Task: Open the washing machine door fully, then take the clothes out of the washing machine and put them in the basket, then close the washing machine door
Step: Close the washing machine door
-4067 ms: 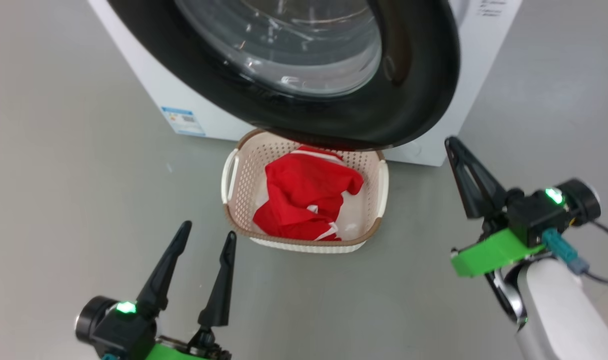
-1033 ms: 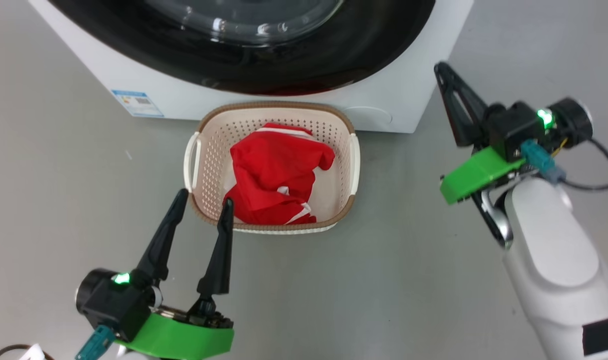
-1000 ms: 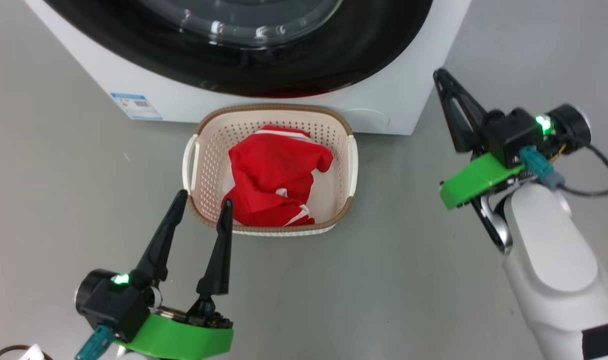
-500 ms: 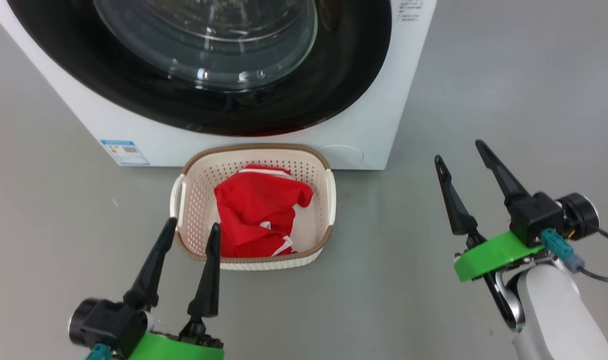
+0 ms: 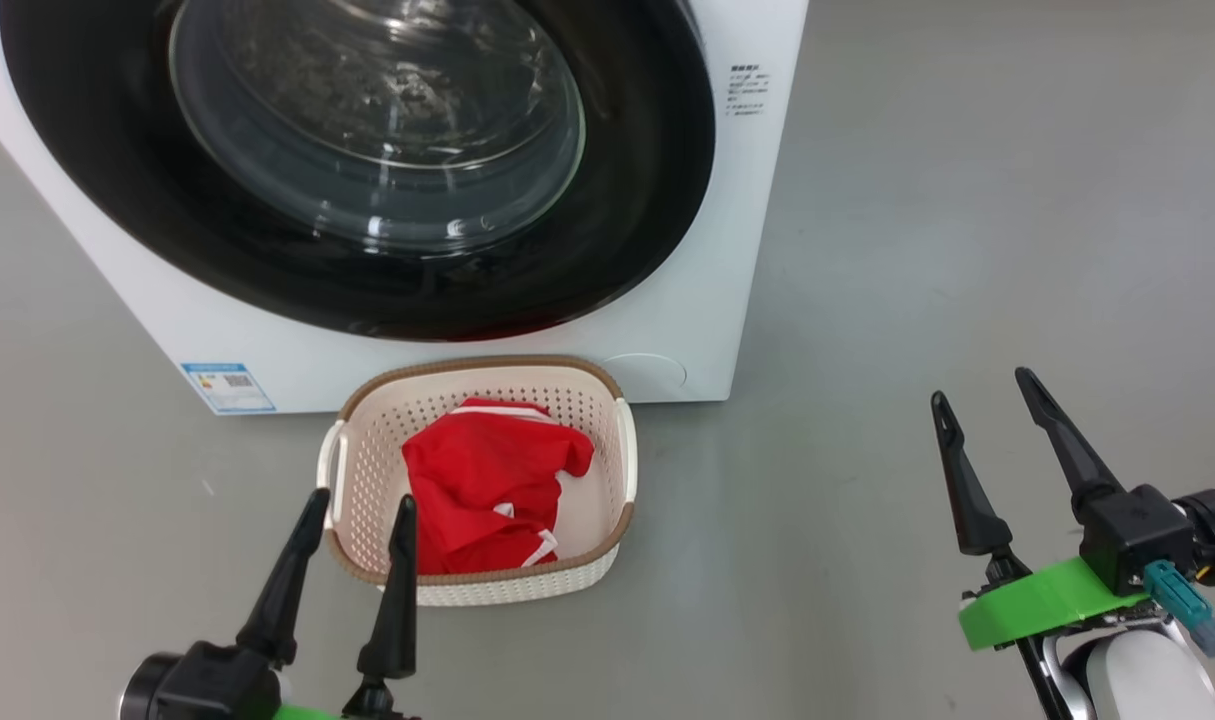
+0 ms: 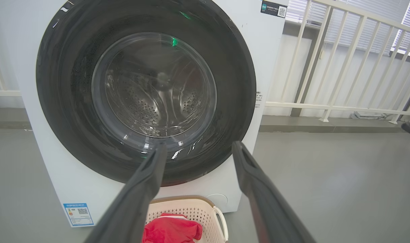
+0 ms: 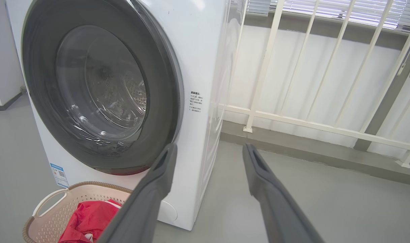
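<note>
The white washing machine [image 5: 737,250] stands ahead with its black-rimmed glass door [image 5: 657,180] shut flat against its front. In front of it on the floor sits the cream basket [image 5: 622,455] holding the red clothes [image 5: 487,480]. My left gripper [image 5: 360,500] is open at the lower left, its fingertips over the basket's near left corner. Open and holding nothing, my right gripper [image 5: 979,388] hovers over bare floor to the right. The left wrist view faces the door [image 6: 63,84] and the basket [image 6: 221,219]; the right wrist view shows the door [image 7: 164,84] and the clothes [image 7: 86,219].
Grey floor [image 5: 967,200] spreads to the right of the machine. A white railing [image 7: 309,125] runs along the wall behind and to the right. A blue label [image 5: 227,387] sits at the machine's lower left front.
The door has swung shut against the machine. My right gripper has opened, turned fingers-up and moved further to the right. The head camera has tilted up, shifting the whole picture.
</note>
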Robot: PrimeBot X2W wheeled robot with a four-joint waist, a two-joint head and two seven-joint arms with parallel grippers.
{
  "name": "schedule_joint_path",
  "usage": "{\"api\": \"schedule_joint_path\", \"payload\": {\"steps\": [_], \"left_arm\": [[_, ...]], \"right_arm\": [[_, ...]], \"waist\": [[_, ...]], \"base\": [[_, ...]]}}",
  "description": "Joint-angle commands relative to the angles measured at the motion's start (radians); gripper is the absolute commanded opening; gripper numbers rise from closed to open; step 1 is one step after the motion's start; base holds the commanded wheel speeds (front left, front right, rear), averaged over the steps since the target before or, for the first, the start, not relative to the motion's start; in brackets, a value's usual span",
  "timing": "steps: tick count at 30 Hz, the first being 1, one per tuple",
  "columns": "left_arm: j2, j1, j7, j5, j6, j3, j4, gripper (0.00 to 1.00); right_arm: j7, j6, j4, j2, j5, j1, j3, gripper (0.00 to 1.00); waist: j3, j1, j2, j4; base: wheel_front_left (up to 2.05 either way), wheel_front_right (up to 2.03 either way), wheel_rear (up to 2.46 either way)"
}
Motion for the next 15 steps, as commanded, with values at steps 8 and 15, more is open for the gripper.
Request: {"api": "schedule_joint_path", "payload": {"steps": [8, 15], "left_arm": [[0.007, 0.026, -0.005, 0.018, 0.009, 0.058, -0.034, 1.00], [0.007, 0.060, -0.005, 0.030, 0.013, 0.071, -0.039, 1.00]], "right_arm": [[0.001, -0.004, -0.098, 0.001, 0.012, 0.076, 0.000, 1.00], [0.001, -0.004, -0.149, 0.001, 0.017, 0.148, -0.025, 1.00]], "waist": [[-0.053, 0.0000, 0.0000, -0.029], [-0.090, 0.0000, 0.0000, -0.034]], "base": [[0.00, 0.00, 0.00], [0.00, 0.00, 0.00]]}}
